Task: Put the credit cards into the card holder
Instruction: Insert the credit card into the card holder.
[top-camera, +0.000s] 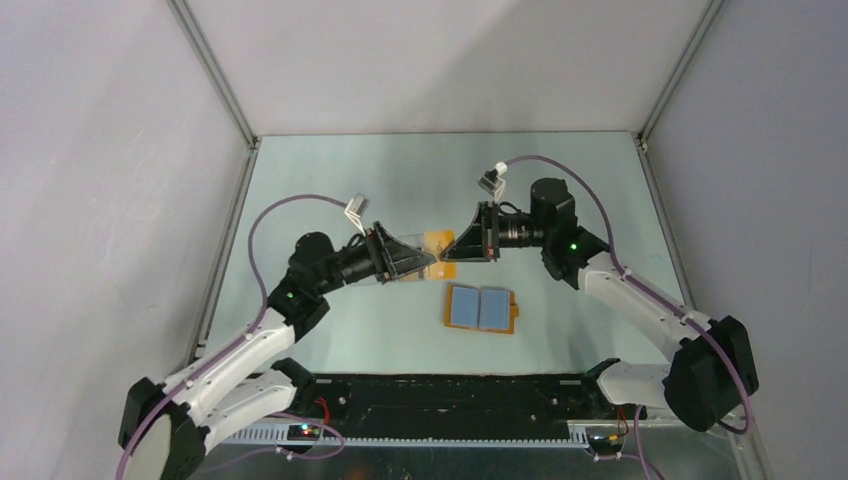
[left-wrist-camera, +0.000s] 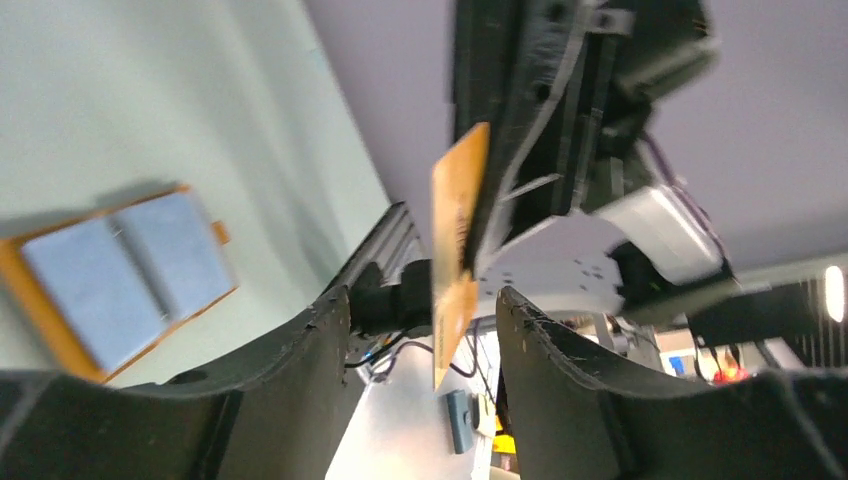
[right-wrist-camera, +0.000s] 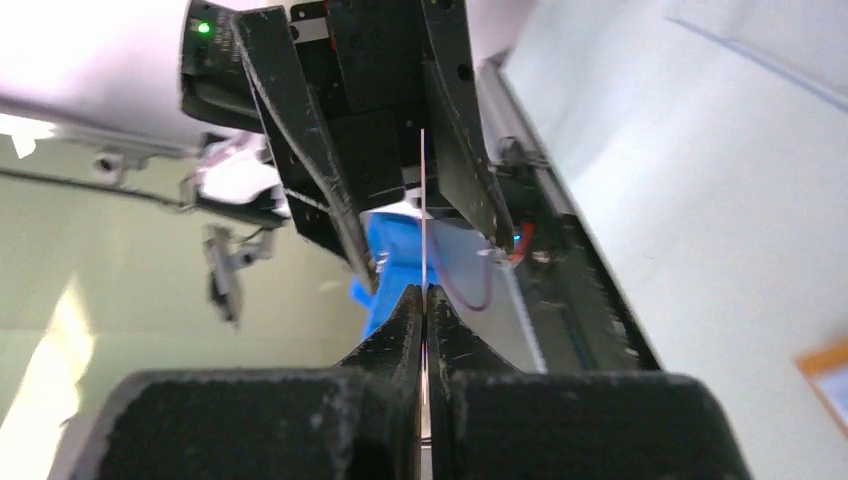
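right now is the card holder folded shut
No, the card holder lies unfolded in the top view, with both of its blue inner panels facing up.

The black plastic of my left gripper (left-wrist-camera: 422, 300) is matt and grainy, scuffed pale along the edges. My right gripper (right-wrist-camera: 425, 292) has the same rough, dull finish. The thin tan-orange rectangular card (left-wrist-camera: 455, 260) looks like smooth plastic with a faint sheen. The orange-mustard bifold card holder (top-camera: 480, 308) and its blue inner panels look matt; leather or cloth, I cannot tell. The pale green counter (top-camera: 330, 180) is smooth and softly reflective. The silver frame rail (top-camera: 213, 70) looks like brushed metal.
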